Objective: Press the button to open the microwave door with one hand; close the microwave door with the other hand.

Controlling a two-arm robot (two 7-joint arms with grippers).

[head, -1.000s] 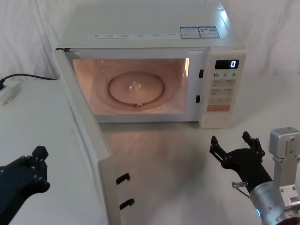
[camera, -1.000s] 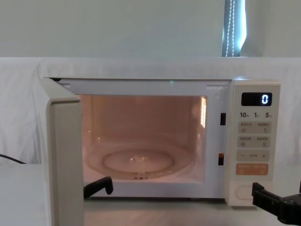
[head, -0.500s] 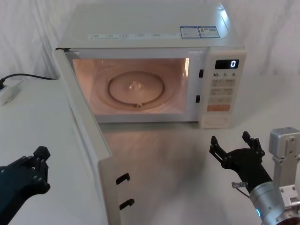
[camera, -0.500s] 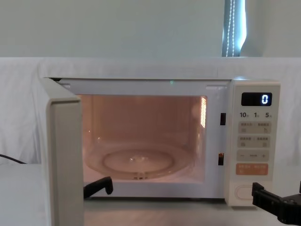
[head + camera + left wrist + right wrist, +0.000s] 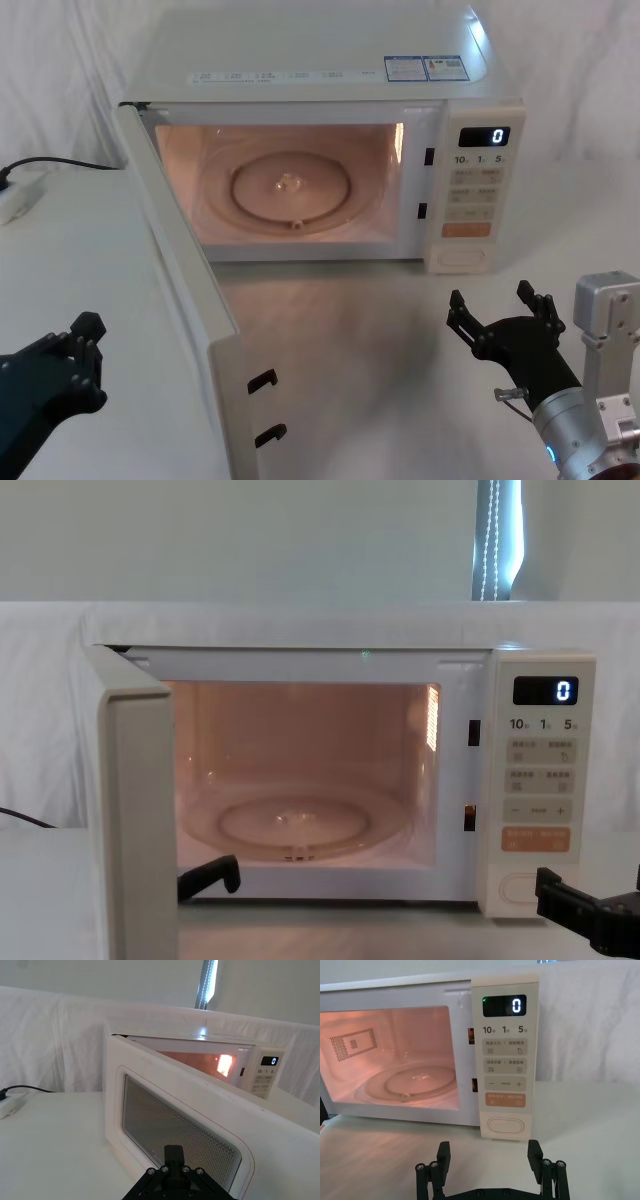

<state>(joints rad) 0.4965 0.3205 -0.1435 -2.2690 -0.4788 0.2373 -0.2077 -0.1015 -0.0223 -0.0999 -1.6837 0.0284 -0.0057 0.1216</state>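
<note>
The microwave door stands wide open just right of the left gripper, whose finger state I cannot tell. The right gripper, fingers spread, sits below the button. A glancing push could slip off the door or shove the microwave

"0" on display; "10 1 5" below
</note>
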